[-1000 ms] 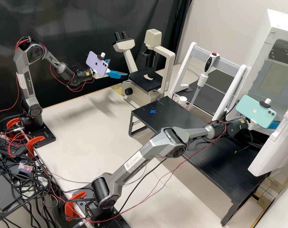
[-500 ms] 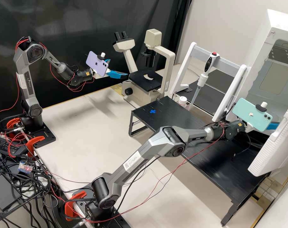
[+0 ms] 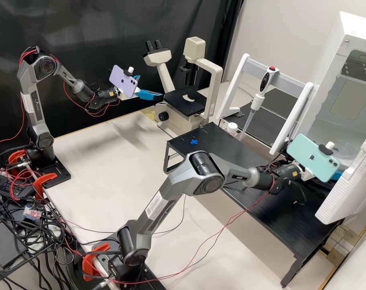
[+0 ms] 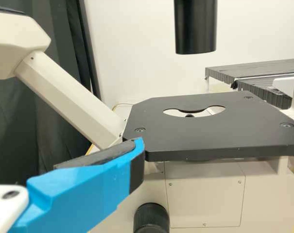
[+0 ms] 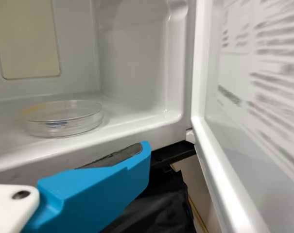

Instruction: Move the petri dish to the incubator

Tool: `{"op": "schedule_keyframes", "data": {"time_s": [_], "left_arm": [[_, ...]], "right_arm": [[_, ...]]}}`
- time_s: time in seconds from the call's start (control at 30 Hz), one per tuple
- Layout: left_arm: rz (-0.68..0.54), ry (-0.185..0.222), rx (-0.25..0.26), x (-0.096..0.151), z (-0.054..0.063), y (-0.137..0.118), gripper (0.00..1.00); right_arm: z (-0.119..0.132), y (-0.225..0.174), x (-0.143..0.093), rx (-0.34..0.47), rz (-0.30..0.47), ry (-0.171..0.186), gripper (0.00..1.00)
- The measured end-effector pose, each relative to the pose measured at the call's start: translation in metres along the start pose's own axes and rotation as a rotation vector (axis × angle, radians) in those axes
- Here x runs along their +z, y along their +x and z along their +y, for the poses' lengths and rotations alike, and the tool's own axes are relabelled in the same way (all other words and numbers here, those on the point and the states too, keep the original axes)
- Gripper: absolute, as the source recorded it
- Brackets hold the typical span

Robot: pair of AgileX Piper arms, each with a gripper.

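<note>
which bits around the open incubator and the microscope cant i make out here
- print on the door, right wrist view: blurred
- marking on the petri dish, right wrist view: too small and blurred
- upper end of the microscope's black tube, left wrist view: cut off by the edge

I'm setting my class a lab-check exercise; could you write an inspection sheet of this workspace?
Surface: pale table; black raised shelf bearing a blue cross.
Job's things: petri dish inside the incubator; door open.
Clutter: black box beside the cables.
Grippers: left gripper open near the microscope; right gripper open by the incubator.
Cables: black cables tangled; red wires looping from the arms.
Surroundings: dark curtain; pipette on a stand.
</note>
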Motion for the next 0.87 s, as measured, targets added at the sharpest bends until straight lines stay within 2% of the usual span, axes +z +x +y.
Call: {"op": "schedule_keyframes", "data": {"time_s": [0.43,0.6,0.7,0.87], "left_arm": [[0.000,0.000,0.000,0.000,0.000,0.000,1.00],[0.000,0.000,0.000,0.000,0.000,0.000,1.00],[0.000,0.000,0.000,0.000,0.000,0.000,1.00],[0.000,0.000,0.000,0.000,0.000,0.000,1.00]], "right_arm": [[-0.009,-0.120,-0.019,0.067,0.158,0.022,1.00],[-0.030,-0.172,-0.036,0.076,0.215,0.009,1.00],[-0.042,-0.198,-0.048,0.071,0.247,0.005,1.00],[-0.052,-0.229,-0.057,0.025,0.280,0.018,1.00]]}}
